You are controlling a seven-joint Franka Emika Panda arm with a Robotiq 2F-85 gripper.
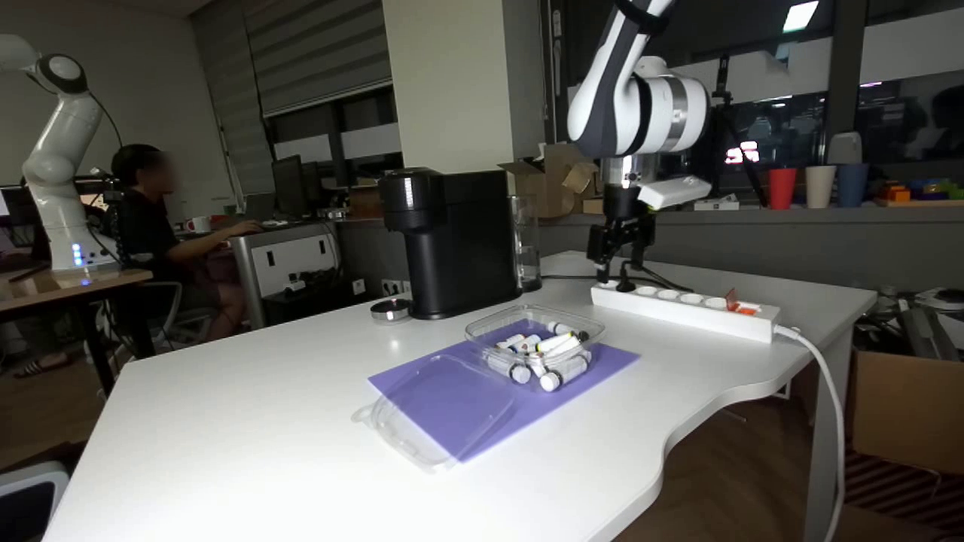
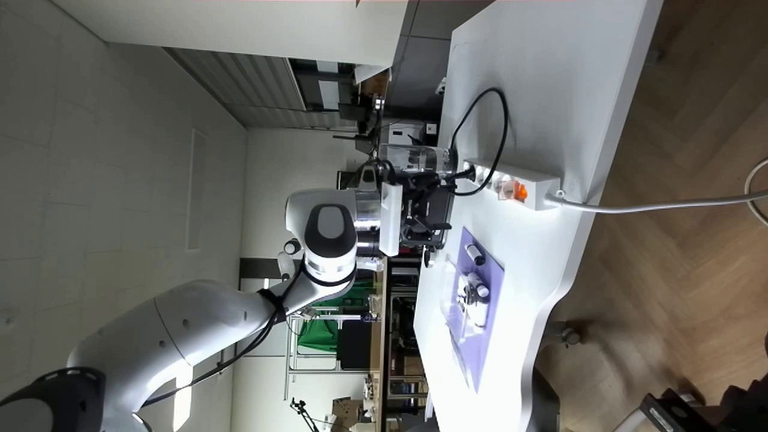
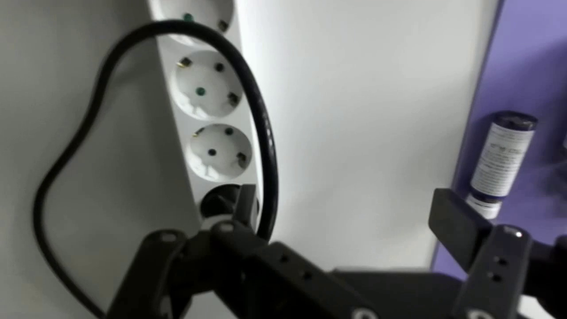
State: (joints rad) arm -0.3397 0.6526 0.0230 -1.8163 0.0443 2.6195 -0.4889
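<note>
On the white desk (image 1: 248,421) lay a long white power strip (image 1: 678,307) with a row of round, recessed sockets (image 3: 226,161), small dark holes (image 3: 200,91) and metal clips (image 3: 184,62) showing inside them, and an orange-red switch (image 1: 745,309) at the end where a white cable (image 2: 660,207) came out. Toward the opposite end a black plug (image 3: 219,197) sat in a socket, and a glossy black cord (image 3: 177,27) arched in a wide loop over the neighbouring sockets. The gripper (image 3: 347,208) stood low by that end, spread wide, with the white desk showing between its fingers (image 3: 458,226). One finger partly covered the plug in the wrist view; whether the two touched could not be told. The other finger appeared there at the edge of a purple sheet (image 3: 531,26), just beside a white bottle (image 3: 502,159) lying on it. More such bottles (image 1: 565,373) lay in a clear tub (image 1: 482,340), near a clear lid (image 1: 444,406), in an exterior view. Lines of small print ran across the bottle's label (image 3: 500,164), too blurred to read.
</note>
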